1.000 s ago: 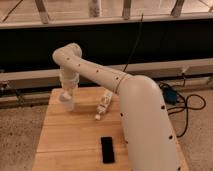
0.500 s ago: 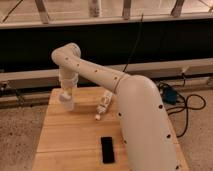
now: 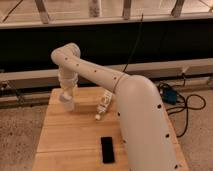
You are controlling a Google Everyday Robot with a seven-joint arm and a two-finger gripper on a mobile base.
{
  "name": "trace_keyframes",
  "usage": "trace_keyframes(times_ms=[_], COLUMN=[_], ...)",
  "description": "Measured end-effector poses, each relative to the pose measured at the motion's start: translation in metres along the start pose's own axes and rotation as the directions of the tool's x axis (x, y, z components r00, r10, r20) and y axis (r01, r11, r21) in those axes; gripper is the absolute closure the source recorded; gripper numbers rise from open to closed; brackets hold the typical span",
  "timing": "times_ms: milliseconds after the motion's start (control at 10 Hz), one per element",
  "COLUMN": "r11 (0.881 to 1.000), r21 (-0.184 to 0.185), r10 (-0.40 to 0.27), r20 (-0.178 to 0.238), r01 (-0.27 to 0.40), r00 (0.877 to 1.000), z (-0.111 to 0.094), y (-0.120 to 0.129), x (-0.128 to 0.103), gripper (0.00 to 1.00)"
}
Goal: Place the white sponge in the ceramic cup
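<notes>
My white arm reaches over the wooden table (image 3: 75, 135) to its far left corner. The gripper (image 3: 67, 96) points straight down, right over the ceramic cup (image 3: 66, 105), a small white cylinder standing on the table. The gripper's tip is at the cup's rim or just inside it. The white sponge is visible at the gripper's tip.
A long slender white object (image 3: 102, 106) lies on the table to the right of the cup. A flat black rectangular object (image 3: 107, 149) lies near the front edge. My arm's bulky body (image 3: 142, 125) covers the table's right side. Cables and a blue box (image 3: 172, 95) lie on the floor at the right.
</notes>
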Motion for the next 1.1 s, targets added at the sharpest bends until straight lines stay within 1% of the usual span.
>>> trace_keyframes(times_ms=[100, 300, 400, 500, 600, 700, 800, 1000, 1100], r11=[1.000, 1.000, 1.000, 1.000, 1.000, 1.000, 1.000, 1.000, 1.000], r21=[0.000, 0.000, -0.001, 0.000, 0.000, -0.002, -0.003, -0.003, -0.006], r10=[-0.001, -0.005, -0.007, -0.007, -0.007, -0.007, -0.009, -0.011, -0.012], r20=[0.000, 0.000, 0.000, 0.000, 0.000, 0.001, 0.002, 0.002, 0.002], r01=[0.001, 0.005, 0.007, 0.007, 0.007, 0.007, 0.009, 0.011, 0.012], r00=[1.000, 1.000, 1.000, 1.000, 1.000, 1.000, 1.000, 1.000, 1.000], z=[0.0003, 0.0010, 0.0016, 0.0018, 0.0013, 0.0015, 0.0020, 0.0020, 0.0025], y=[-0.0006, -0.0020, -0.0024, -0.0026, -0.0025, -0.0022, -0.0027, -0.0034, -0.0025], x=[0.0001, -0.0002, 0.0000, 0.0005, 0.0008, 0.0009, 0.0006, 0.0010, 0.0014], gripper=[0.60, 0.67, 0.67, 0.64, 0.56, 0.50, 0.50, 0.56, 0.56])
